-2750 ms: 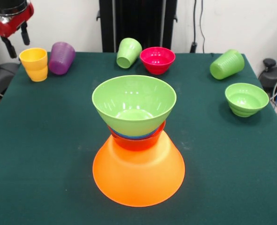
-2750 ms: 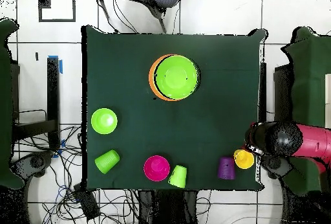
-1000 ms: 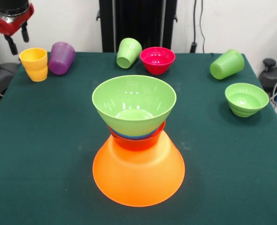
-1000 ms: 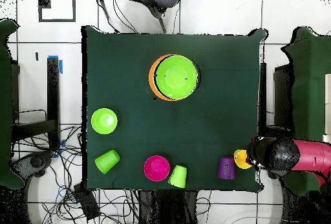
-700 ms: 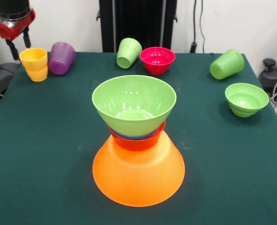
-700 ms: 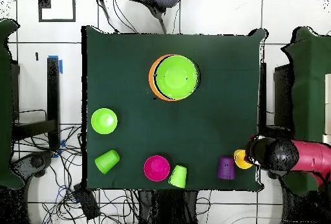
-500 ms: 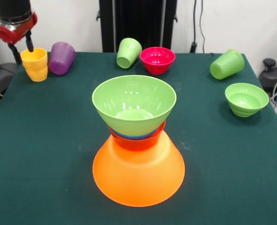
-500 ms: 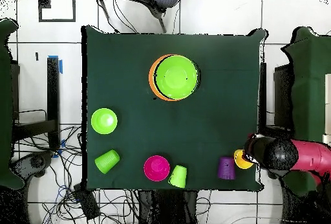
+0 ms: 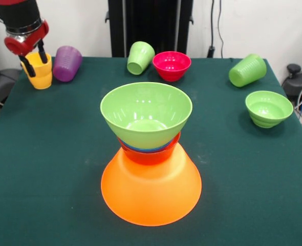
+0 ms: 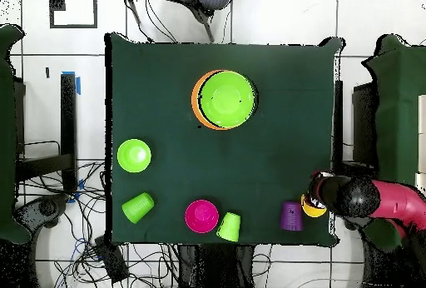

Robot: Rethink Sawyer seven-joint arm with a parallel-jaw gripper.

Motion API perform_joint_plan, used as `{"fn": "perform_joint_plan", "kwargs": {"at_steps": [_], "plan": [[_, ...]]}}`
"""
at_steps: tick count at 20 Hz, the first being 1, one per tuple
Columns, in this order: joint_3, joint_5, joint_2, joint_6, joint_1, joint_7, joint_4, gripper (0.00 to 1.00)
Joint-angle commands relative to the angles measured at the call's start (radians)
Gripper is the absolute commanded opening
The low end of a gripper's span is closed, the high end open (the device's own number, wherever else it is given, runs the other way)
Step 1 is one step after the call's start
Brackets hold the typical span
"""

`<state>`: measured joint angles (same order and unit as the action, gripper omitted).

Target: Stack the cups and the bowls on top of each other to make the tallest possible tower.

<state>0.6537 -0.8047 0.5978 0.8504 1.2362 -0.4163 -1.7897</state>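
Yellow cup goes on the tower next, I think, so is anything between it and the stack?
Nothing visible does. The yellow cup stands by the purple cup, and bare cloth lies from there to the tower.

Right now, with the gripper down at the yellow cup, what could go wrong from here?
The gripper straddles the rim of the yellow cup, one finger inside. A thin-wall pinch could slip or tip the cup.

The purple cup lies on its side right beside it, so a sideways lift could knock it off the table edge.

The tower has the large green bowl perched on nested bowls; a hard placement could topple it.
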Motion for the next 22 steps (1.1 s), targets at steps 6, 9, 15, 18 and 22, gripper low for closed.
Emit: {"fn": "perform_joint_plan", "kwargs": {"at_steps": [6, 9, 15, 18, 22], "plan": [[-0.004, -0.084, -0.050, -0.027, -0.066, 0.063, 0.025, 1.00], [-0.004, -0.086, -0.038, -0.025, -0.074, 0.056, 0.019, 1.00], [-0.006, -0.096, -0.032, -0.028, -0.077, 0.056, 0.020, 1.00], [0.001, -0.089, -0.024, -0.032, -0.072, 0.057, 0.012, 1.00], [0.005, -0.075, 0.001, 0.001, -0.070, 0.077, 0.004, 1.00]]}}
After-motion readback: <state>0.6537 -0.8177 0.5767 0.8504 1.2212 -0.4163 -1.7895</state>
